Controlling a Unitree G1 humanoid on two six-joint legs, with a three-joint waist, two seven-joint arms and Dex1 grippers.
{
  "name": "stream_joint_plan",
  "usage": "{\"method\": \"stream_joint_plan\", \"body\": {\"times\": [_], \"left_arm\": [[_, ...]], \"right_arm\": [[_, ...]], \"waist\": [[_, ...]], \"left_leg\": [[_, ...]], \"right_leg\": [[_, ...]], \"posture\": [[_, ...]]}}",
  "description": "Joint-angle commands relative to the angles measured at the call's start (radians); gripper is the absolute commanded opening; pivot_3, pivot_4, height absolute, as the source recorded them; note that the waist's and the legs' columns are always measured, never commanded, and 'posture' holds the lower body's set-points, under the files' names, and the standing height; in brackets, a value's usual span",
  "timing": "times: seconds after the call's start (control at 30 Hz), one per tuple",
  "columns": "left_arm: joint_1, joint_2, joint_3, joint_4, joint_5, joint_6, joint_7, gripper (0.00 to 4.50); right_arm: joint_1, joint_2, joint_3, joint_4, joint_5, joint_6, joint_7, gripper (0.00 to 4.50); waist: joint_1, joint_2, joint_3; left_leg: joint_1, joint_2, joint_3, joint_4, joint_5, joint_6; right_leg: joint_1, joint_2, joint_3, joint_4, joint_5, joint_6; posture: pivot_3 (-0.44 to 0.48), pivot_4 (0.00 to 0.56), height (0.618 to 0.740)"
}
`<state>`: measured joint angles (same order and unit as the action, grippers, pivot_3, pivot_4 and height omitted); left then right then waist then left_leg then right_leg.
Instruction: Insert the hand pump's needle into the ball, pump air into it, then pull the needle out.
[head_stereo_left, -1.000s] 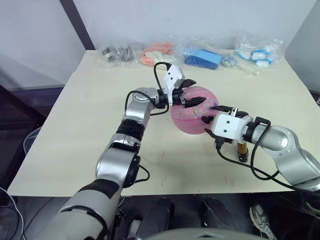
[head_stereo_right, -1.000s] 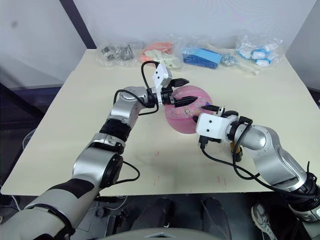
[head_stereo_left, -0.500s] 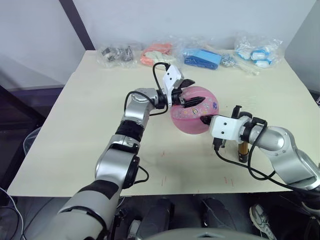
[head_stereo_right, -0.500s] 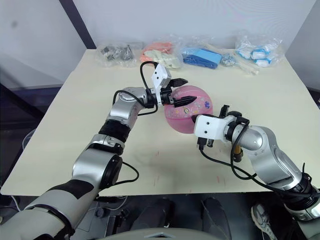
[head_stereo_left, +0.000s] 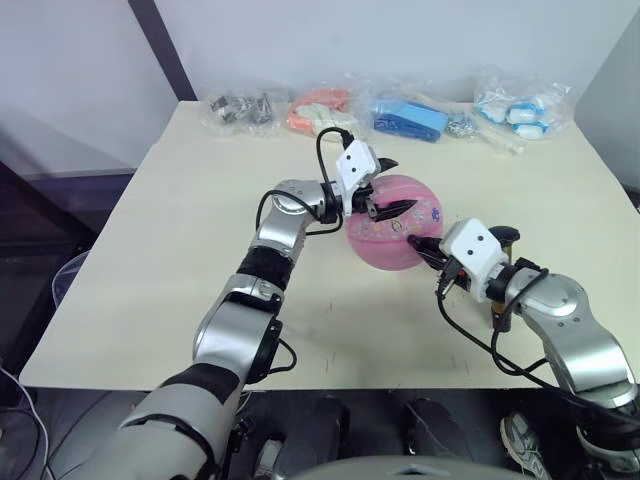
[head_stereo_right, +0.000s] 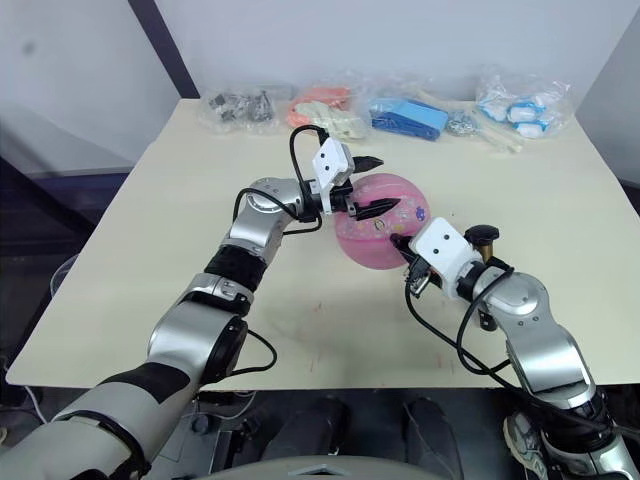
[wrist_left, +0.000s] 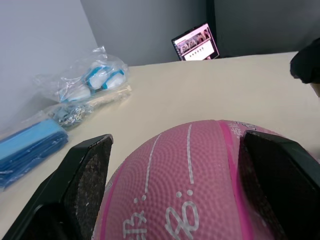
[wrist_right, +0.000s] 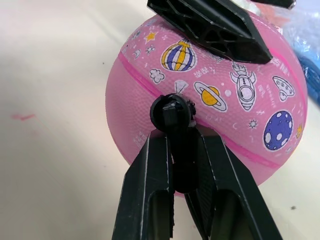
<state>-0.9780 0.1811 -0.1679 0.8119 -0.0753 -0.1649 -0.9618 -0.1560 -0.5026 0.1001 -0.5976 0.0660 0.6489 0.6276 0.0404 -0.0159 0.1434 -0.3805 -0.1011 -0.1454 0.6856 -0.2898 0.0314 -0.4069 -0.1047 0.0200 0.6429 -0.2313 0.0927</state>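
While the right gripper clamps the needle's black fitting against the pink ball, the pin is hidden. Spread left gripper fingers straddle the ball mid-table.

needle: metal pin hidden behind black fitting | hand pump: mostly behind right arm | ball: lower part cut off by wrist view
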Motion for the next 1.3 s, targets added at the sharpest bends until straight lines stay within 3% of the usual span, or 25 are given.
{"method": "stream_joint_plan", "body": {"times": [0.03, 0.77, 1.3], "left_arm": [[0.079, 0.027, -0.085, 0.106, 0.134, 0.013, 0.057, 4.50], [0.101, 0.029, -0.133, 0.198, 0.131, 0.026, 0.146, 4.50], [0.102, 0.038, -0.150, 0.219, 0.129, 0.025, 0.160, 4.50]], "right_arm": [[0.058, -0.012, -0.066, -0.104, 0.049, -0.061, 0.006, 0.08], [0.193, -0.051, -0.180, -0.159, 0.114, -0.266, 0.001, 0.08], [0.221, -0.089, -0.210, -0.183, 0.178, -0.284, 0.016, 0.08]], "waist": [[0.004, 0.000, -0.003], [0.029, 0.003, -0.008], [0.029, 0.003, -0.008]], "left_leg": [[0.000, 0.000, 0.000, 0.000, 0.000, 0.000], [0.001, -0.002, -0.004, 0.000, 0.000, 0.000], [0.001, -0.002, -0.007, 0.000, 0.000, 0.000]], "right_leg": [[0.000, 0.000, 0.000, 0.000, 0.000, 0.000], [0.005, -0.001, -0.003, -0.003, -0.002, 0.003], [0.007, -0.001, -0.005, -0.004, -0.002, 0.003]], "posture": [[0.000, 0.150, 0.740], [0.000, 0.150, 0.740], [0.000, 0.150, 0.740]]}}
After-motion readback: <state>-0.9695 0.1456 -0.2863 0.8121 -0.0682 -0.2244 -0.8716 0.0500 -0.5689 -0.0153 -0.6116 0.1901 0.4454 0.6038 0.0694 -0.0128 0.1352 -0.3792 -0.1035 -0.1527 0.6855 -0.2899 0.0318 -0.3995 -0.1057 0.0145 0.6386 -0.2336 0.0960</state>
